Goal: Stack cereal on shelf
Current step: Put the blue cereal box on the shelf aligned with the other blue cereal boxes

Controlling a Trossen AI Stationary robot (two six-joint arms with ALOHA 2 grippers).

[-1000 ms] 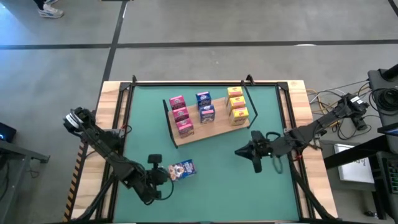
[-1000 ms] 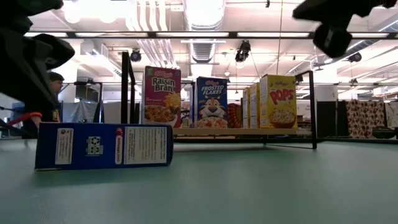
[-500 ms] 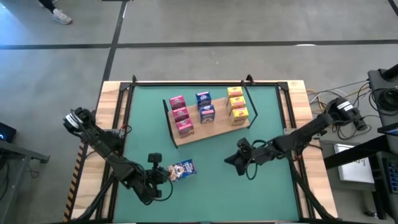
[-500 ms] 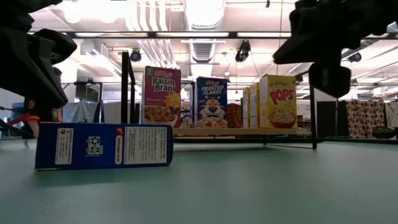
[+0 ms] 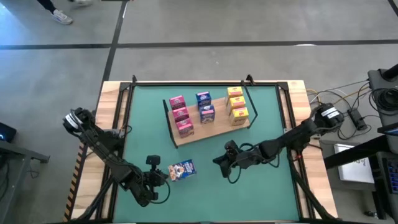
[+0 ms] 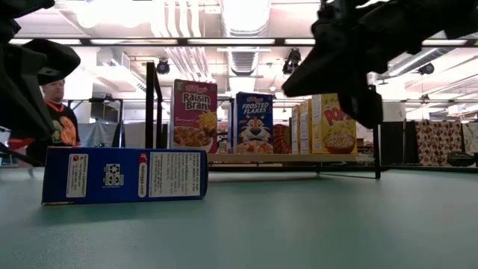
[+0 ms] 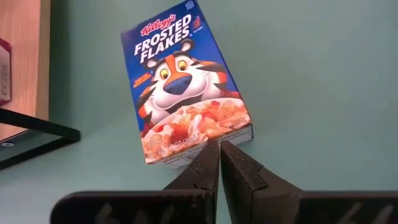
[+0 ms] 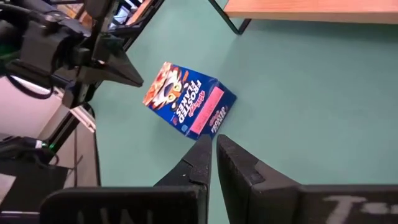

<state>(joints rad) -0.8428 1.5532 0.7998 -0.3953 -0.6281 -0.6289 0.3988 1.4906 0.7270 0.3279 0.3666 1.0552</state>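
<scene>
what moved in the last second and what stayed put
The right gripper swept across the mat from beside the shelf toward the blue cereal box lying flat, jaws shut and empty. The left gripper stayed just beside that box, jaws shut, not holding it. The box did not move, and the eight boxes on the shelf stayed in their rows.

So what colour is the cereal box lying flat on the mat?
Blue, with an orange tiger on the front: the cereal box shows best in the left wrist view.
</scene>
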